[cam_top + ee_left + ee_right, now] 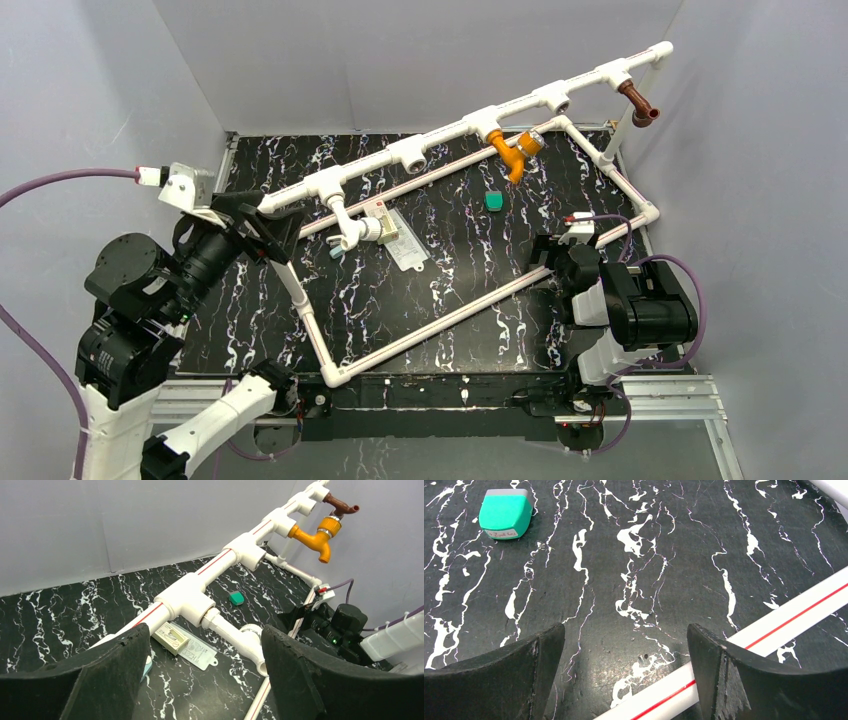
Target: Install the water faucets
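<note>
A white pipe frame (440, 141) stands on the black marbled table. All three faucets sit in T-fittings on its raised top bar. The white faucet (351, 229) is at the left, the orange one (512, 153) in the middle, the reddish-brown one (637, 103) at the far right end. My left gripper (275, 228) is open and empty, just left of the white faucet (247, 641), its jaws short of it. The orange faucet (315, 538) and the reddish-brown faucet (340, 505) show farther along the bar. My right gripper (548, 268) is open and empty, low over the frame's front pipe (774, 630).
A small teal piece (493, 201) lies on the table under the bar and shows in the right wrist view (505, 513). A card with a small box (398, 240) lies beside the white faucet. A pale blue bit (335, 252) lies by my left finger. Grey walls enclose the table.
</note>
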You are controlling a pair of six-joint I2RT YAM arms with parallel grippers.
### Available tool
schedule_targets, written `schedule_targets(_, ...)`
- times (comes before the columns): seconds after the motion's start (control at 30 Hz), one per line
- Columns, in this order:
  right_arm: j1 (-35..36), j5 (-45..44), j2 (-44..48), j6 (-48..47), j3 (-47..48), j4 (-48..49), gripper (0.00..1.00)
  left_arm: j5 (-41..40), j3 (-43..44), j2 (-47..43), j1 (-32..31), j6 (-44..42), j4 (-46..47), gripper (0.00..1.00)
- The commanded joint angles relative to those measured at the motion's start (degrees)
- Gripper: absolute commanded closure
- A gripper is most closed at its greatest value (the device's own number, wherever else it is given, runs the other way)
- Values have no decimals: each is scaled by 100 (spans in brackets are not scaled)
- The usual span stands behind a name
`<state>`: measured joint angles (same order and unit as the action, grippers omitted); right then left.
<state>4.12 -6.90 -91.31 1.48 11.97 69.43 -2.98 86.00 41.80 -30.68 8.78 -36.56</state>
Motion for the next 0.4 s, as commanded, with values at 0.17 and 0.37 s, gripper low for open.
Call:
schedule_targets(0.17, -62, 62, -19, -25, 220, 38, 1, -387, 913, 175, -9, 364, 262, 21)
schedule_targets(0.37, -187, 292, -51, 36, 352, -192, 1, -324, 1830, 612, -17, 221, 153, 20)
